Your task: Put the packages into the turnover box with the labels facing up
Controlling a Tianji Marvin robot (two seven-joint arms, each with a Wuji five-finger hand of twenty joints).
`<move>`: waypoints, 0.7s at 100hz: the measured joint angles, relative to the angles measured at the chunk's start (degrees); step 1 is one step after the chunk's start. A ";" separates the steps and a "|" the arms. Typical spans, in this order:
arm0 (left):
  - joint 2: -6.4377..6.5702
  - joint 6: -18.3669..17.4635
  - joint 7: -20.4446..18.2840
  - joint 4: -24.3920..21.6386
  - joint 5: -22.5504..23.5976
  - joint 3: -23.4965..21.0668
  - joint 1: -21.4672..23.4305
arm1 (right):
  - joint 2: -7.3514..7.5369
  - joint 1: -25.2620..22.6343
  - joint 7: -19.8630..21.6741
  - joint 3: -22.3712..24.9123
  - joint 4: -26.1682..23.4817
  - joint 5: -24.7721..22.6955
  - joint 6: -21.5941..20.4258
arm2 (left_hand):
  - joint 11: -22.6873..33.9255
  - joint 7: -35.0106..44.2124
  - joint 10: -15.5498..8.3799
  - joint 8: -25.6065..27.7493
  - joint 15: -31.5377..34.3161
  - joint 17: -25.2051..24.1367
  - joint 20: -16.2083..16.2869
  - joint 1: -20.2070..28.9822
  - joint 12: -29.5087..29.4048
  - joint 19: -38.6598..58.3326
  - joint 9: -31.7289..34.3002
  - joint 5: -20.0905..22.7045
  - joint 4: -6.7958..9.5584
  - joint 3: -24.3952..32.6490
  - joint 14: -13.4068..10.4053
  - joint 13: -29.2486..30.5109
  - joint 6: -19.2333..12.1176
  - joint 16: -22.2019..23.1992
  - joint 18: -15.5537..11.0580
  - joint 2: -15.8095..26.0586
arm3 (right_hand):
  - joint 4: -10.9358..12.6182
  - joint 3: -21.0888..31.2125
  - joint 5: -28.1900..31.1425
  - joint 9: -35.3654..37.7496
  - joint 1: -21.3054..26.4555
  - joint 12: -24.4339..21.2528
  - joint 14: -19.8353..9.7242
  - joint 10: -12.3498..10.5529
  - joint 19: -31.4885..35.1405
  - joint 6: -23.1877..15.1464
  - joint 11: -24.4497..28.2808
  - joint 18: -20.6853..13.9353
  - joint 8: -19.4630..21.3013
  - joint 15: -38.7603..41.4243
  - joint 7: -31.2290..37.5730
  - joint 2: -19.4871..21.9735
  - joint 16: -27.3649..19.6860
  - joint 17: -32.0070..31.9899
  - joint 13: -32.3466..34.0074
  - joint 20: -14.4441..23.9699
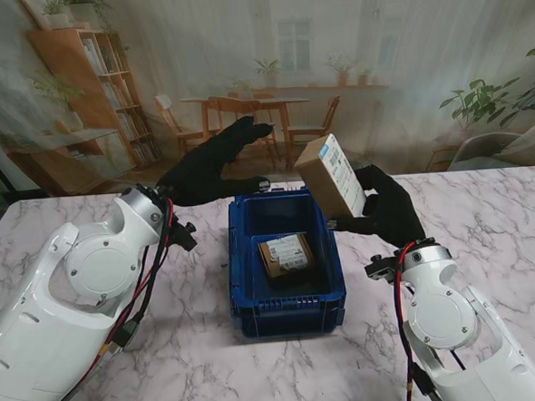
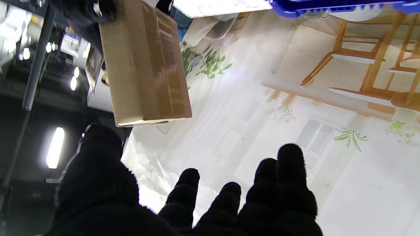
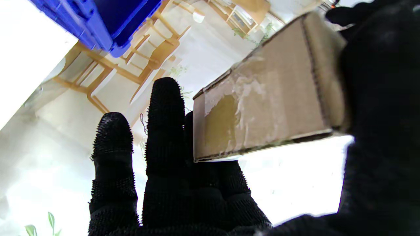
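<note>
A blue turnover box (image 1: pixel 288 306) stands at the table's middle, and one cardboard package (image 1: pixel 287 253) lies inside it with its white label up. My right hand (image 1: pixel 388 211) is shut on a second cardboard package (image 1: pixel 332 175), lifted above the box's far right corner and tilted, its white label turned toward the right. In the right wrist view the thumb and fingers (image 3: pixel 164 131) clamp that package (image 3: pixel 262 95). My left hand (image 1: pixel 213 164) hovers open beyond the box's far left corner, fingers spread and holding nothing. The left wrist view shows the held package (image 2: pixel 144 62) past my fingertips (image 2: pixel 288 164).
The marble table (image 1: pixel 205 368) stretches on both sides of the box. A printed backdrop of a room with chairs and shelves closes off the table's far edge. My white arms (image 1: pixel 82 294) rise from the near corners.
</note>
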 measured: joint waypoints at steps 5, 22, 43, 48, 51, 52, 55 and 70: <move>0.42 -0.52 -2.44 -0.79 1.74 -0.45 -0.16 | 0.12 0.20 -0.78 -0.11 0.75 -2.59 -0.30 | -0.03 -0.09 0.41 -0.58 0.00 -0.03 -0.09 0.00 -1.06 -0.68 0.00 0.00 0.00 0.00 -0.01 0.00 0.23 -0.10 0.00 -0.79 | 0.00 0.00 0.01 0.03 0.00 0.00 0.00 0.00 0.01 0.00 0.00 0.00 0.00 0.00 0.00 -0.01 0.14 0.00 0.00 0.00; 1.95 -1.12 -6.33 -1.97 3.84 0.27 -2.16 | 0.71 2.40 -0.91 -1.76 3.35 -4.04 1.72 | -0.09 -1.02 1.82 -2.16 -0.55 -0.71 -1.50 -1.04 -2.94 -3.00 -0.08 0.00 0.00 -0.15 -0.01 -0.74 2.71 -0.83 -0.01 -2.98 | 0.00 0.00 0.03 0.09 0.00 0.00 0.00 0.02 0.04 0.00 0.00 0.00 0.00 0.00 0.00 -0.11 0.15 0.00 0.00 0.00; 2.50 -0.10 -7.74 -0.90 5.41 4.07 -6.02 | 1.22 6.27 0.70 -4.85 6.46 -8.64 5.49 | -0.15 -1.18 1.83 -3.34 -1.40 -1.44 -3.09 -4.47 -3.68 -5.64 -0.15 0.00 0.00 0.16 0.00 -1.63 3.05 -2.18 -0.17 -5.23 | 0.00 -0.01 0.06 0.13 0.00 0.00 0.03 0.03 0.47 0.00 0.00 0.00 0.00 0.00 0.00 -0.13 0.16 -0.01 0.00 0.00; 2.49 0.16 -7.74 -0.38 5.99 5.01 -6.77 | 1.38 7.03 1.56 -5.53 6.84 -8.80 6.70 | -0.15 -1.19 1.83 -3.34 -1.41 -1.45 -3.57 -4.66 -3.69 -5.64 -0.15 0.00 0.00 0.15 0.00 -1.64 3.05 -2.20 -0.18 -5.26 | 0.00 -0.01 0.08 0.14 0.00 -0.01 0.18 0.03 0.47 0.00 0.00 0.03 0.00 0.00 0.00 -0.15 0.18 -0.18 0.00 0.01; 2.49 0.29 -7.75 -0.07 6.43 5.57 -7.18 | 1.44 7.39 2.00 -5.85 7.02 -8.98 7.13 | -0.15 -1.19 1.83 -3.34 -1.41 -1.45 -3.58 -4.66 -3.69 -5.66 -0.15 0.00 0.00 0.15 0.00 -1.65 3.05 -2.21 -0.18 -5.26 | 0.00 -0.01 0.09 0.15 0.00 -0.01 0.18 0.03 0.51 0.00 0.00 0.03 0.00 0.00 0.00 -0.16 0.21 -0.40 0.00 0.01; 2.49 0.34 -7.75 0.03 6.59 5.76 -7.32 | 1.46 7.50 2.10 -5.95 7.09 -9.08 7.21 | -0.15 -1.19 1.83 -3.34 -1.41 -1.46 -3.59 -4.66 -3.69 -5.67 -0.15 0.00 0.00 0.15 0.00 -1.66 3.05 -2.22 -0.18 -5.26 | 0.00 -0.01 0.09 0.15 0.00 -0.01 0.18 0.03 0.54 0.00 0.00 0.03 0.00 0.00 0.00 -0.16 0.22 -0.44 0.00 0.01; 2.49 0.43 -7.79 0.35 7.00 6.38 -7.79 | 1.51 7.82 2.28 -6.23 7.31 -9.52 7.35 | -0.15 -1.19 1.83 -3.35 -1.41 -1.47 -3.60 -4.66 -3.70 -5.76 -0.15 0.00 0.00 0.15 0.00 -1.74 3.05 -2.24 -0.18 -5.26 | 0.00 -0.01 0.10 0.15 0.00 -0.01 0.19 0.03 0.56 0.00 0.00 0.03 0.00 0.00 0.00 -0.18 0.23 -0.51 0.00 0.01; 2.52 1.02 -9.20 1.63 7.40 9.75 -10.45 | 1.89 8.83 3.02 -7.45 8.11 -13.20 7.38 | -0.16 -1.19 1.73 -3.47 -1.64 -2.00 -4.15 -5.35 -3.70 -6.70 -0.15 -0.01 0.00 -0.20 0.04 -2.30 3.43 -2.60 -0.19 -5.46 | 0.00 -0.02 0.15 0.21 0.00 -0.01 0.20 0.04 0.58 0.00 0.00 0.03 0.00 0.17 0.00 -0.21 0.24 -0.63 0.00 0.03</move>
